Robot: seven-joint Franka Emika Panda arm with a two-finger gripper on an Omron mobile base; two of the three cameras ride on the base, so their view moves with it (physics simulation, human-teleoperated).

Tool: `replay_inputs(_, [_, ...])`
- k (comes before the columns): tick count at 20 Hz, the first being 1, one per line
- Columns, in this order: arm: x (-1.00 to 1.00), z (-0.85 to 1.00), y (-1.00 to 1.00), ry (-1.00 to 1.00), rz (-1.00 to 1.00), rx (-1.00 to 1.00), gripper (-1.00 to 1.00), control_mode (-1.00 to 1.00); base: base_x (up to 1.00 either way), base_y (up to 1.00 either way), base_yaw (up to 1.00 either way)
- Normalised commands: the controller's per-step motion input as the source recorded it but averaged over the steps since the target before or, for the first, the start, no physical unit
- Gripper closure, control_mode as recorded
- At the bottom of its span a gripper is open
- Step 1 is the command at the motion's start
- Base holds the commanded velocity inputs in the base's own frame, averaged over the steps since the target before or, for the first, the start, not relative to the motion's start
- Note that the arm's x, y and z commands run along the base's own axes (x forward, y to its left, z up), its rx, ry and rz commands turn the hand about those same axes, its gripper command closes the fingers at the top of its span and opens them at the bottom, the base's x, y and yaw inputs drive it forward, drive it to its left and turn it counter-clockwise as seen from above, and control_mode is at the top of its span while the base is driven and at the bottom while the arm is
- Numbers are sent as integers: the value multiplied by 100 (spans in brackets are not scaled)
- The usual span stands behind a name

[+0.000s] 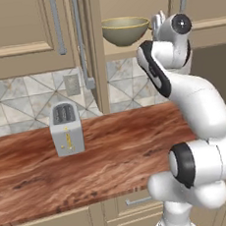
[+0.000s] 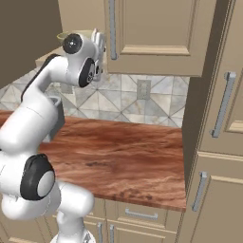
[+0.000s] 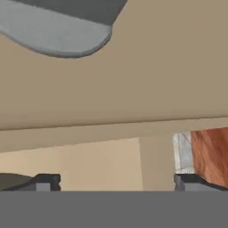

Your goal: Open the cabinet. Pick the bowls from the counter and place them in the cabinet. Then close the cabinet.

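Bowl shelved, pincer spread

Bowl, deep and olive-tan, sits on the open cabinet shelf at twelve o'clock. Likely rigid, smooth, chippable ceramic; best pinched at the rim. Gripper, at three o'clock beside it, has its jaws spread, empty.

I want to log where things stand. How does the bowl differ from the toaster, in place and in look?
The bowl sits high on the shelf of the open cabinet; the toaster stands lower, on the counter. The bowl is round and olive-tan with a yellowish rim; the toaster is boxy and grey. Both stand upright.
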Motion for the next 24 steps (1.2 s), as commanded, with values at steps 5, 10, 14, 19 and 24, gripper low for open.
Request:
replay_inputs(5, [41,2,-3,7,16,11,-100,-100,0,0,0])
replay_inputs(10, [-59,0,49,-1,5,1,-100,-100,0,0,0])
replay_inputs(14, [-24,0,39,-1,0,0,-100,-100,0,0,0])
replay_inputs(19, [-44,0,-1,-5,1,1,-100,-100,0,0,0])
replay_inputs(24, [-97,-14,-43,-7,0,6,-100,-100,0,0,0])
